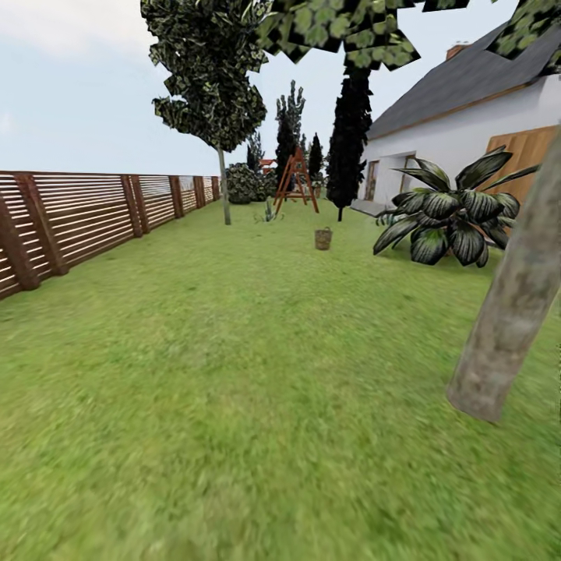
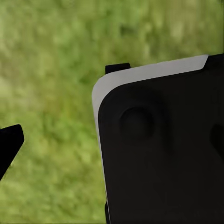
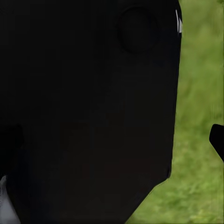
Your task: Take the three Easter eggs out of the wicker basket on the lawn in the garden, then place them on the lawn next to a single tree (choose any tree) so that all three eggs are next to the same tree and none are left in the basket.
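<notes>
The wicker basket point(image 1: 323, 238) stands small and far off on the lawn point(image 1: 234, 374), straight ahead near the middle of the garden. The Easter eggs are hidden at this distance. A tree point(image 1: 510, 312) with a thick, pale, leaning trunk rises close by at the right. Over blurred grass, the left wrist view catches one black fingertip point(image 2: 10, 145) beside a dark part of the robot's body point(image 2: 163, 149). In the right wrist view another black fingertip point(image 3: 218, 140) pokes in next to a large dark panel point(image 3: 88, 107). Neither view shows how the jaws stand.
A brown slat fence point(image 1: 86, 218) runs along the left. A broad-leaved striped plant point(image 1: 448, 214) and a white house point(image 1: 460, 132) are at the right. Farther back stand a thin-trunked tree point(image 1: 224, 187), a narrow dark tree point(image 1: 348, 132) and a red swing frame point(image 1: 296, 183).
</notes>
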### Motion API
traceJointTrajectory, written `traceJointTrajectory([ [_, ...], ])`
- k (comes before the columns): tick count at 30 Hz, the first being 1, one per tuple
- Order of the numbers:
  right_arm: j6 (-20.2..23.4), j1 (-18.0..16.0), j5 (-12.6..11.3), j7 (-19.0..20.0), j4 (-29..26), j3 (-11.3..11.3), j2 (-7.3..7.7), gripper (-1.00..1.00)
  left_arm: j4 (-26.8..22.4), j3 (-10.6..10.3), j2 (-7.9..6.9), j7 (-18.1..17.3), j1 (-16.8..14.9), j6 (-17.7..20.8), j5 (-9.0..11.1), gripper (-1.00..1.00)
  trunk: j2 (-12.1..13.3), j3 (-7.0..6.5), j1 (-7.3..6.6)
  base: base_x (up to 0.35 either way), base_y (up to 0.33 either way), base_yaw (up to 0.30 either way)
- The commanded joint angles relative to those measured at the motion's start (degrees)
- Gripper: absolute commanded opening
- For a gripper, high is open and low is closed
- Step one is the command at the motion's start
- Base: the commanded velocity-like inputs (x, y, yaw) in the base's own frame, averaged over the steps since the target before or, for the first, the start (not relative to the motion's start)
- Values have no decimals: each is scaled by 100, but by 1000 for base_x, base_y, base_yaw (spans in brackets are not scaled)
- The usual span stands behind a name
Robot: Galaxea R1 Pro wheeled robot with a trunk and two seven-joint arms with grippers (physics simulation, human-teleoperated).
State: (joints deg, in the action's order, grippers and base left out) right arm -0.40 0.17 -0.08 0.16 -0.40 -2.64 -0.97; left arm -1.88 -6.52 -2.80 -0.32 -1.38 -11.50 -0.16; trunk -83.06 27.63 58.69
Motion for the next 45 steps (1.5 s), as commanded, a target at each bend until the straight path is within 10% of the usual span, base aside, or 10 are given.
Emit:
traceJointTrajectory([
  [1, -4, 1, -1, 2, -4, -23, -7, 100, 4, -37, -2, -3, -3, -19, -1, 100, -2, 4, 3, 326, 153, -93],
  [45, -4, 1, 26, 2, 13, -29, 18, 100, 4, -51, -6, -3, 12, -19, -1, 100, -2, 4, 3, 326, 157, -7],
])
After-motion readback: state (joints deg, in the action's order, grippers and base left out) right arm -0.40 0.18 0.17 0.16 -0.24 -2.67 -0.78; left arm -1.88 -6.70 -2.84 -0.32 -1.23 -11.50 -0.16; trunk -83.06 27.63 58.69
